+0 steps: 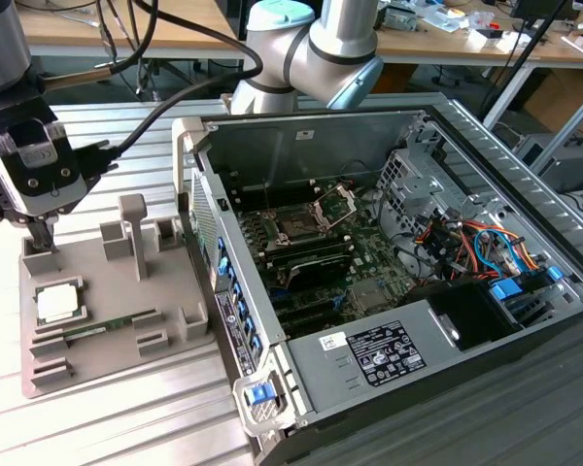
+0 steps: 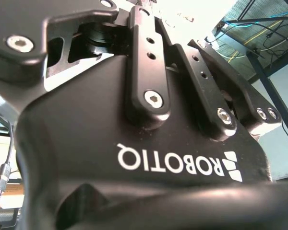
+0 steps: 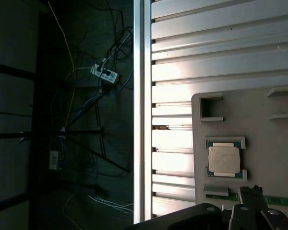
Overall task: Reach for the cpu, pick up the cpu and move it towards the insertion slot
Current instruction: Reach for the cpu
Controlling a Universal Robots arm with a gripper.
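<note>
The cpu, a flat square with a silvery top and thin green rim, lies open from above in a shallow recess of the grey moulded fixture on the ribbed aluminium table; the first wrist view puts the table's edge close by. My gripper hangs just beyond the chip, apart from it, and it is pressed together. The insertion slot sits well apart inside the open case.
</note>
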